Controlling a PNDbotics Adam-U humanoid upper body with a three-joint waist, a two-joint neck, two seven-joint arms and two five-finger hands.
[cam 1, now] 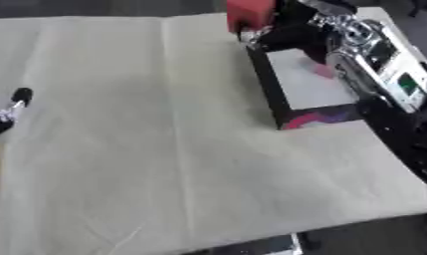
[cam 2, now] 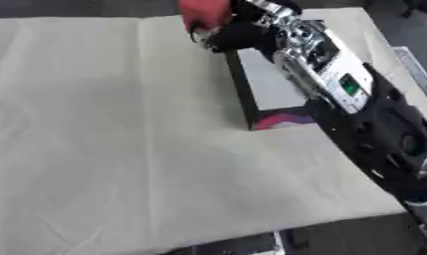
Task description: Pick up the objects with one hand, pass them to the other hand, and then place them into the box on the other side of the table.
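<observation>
Right hand [cam 1: 282, 31]: at about one o'clock in the left eye view, reached in over the far end of the box; we see its dark fingers curled round a red object [cam 1: 250, 13], so we read it as clamped on that object.

Red object: a blocky red thing, held above and just beyond the box's far left corner, not yet inside; we cannot tell whether it touches the rim.

Box [cam 1: 270, 84]: open-topped, dark walls, pale floor, a coloured panel on its near end; it sits at two o'clock on the cloth, under the right forearm. A small pinkish patch [cam 1: 322, 70] shows on its floor; we cannot make it out.

Cloth [cam 1: 164, 149]: pale, creased, covering the table.

Left hand [cam 1: 14, 102]: at nine o'clock, only a dark fingertip and part of the hand at the edge; we cannot tell how its fingers stand.

Risks, as we judge them: released here, the object would land on the far wall or outside the box. The forearm passes well above the box and could nudge it if lowered. The creased cloth could let the box slide.
</observation>
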